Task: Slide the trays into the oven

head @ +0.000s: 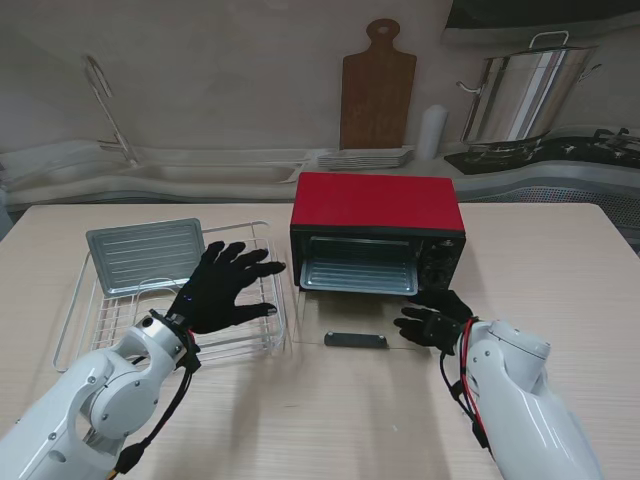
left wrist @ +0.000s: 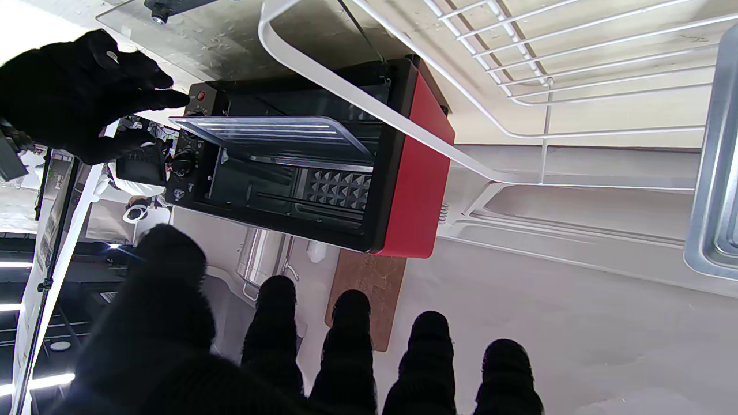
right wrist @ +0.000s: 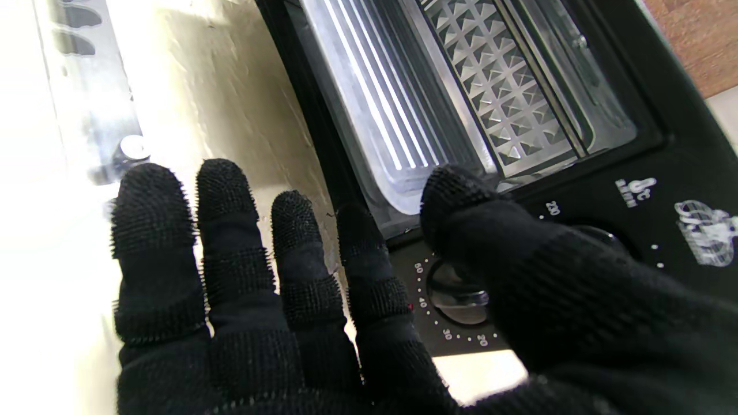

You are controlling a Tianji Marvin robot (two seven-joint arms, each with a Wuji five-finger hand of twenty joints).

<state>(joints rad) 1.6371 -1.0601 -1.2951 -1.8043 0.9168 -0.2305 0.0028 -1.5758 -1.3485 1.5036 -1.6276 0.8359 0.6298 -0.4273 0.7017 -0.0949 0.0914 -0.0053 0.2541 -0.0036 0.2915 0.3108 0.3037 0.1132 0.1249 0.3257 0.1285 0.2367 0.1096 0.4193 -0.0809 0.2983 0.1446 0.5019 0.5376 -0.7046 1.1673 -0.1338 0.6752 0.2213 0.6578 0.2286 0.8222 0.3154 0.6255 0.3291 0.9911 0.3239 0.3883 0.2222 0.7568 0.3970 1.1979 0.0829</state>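
Oven [head: 377, 228]: mouth open toward me, glass door [head: 355, 340] folded flat on table [head: 560, 270] before it, handle nearest me. One ribbed tray [head: 360, 272] only partly inside, front edge sticking out. Right hand [head: 436, 320], fingers spread and empty, over door's right edge, just before control panel. Wire rack [head: 262, 335] just left of oven, raised rim between second tray [head: 146, 254] and mouth. Left hand [head: 222, 288], splayed and empty, above rack. Bare table right of oven.

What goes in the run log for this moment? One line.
oven: door down, tray partly inside | second tray: on rack | left hand: open above rack | right hand: open by oven
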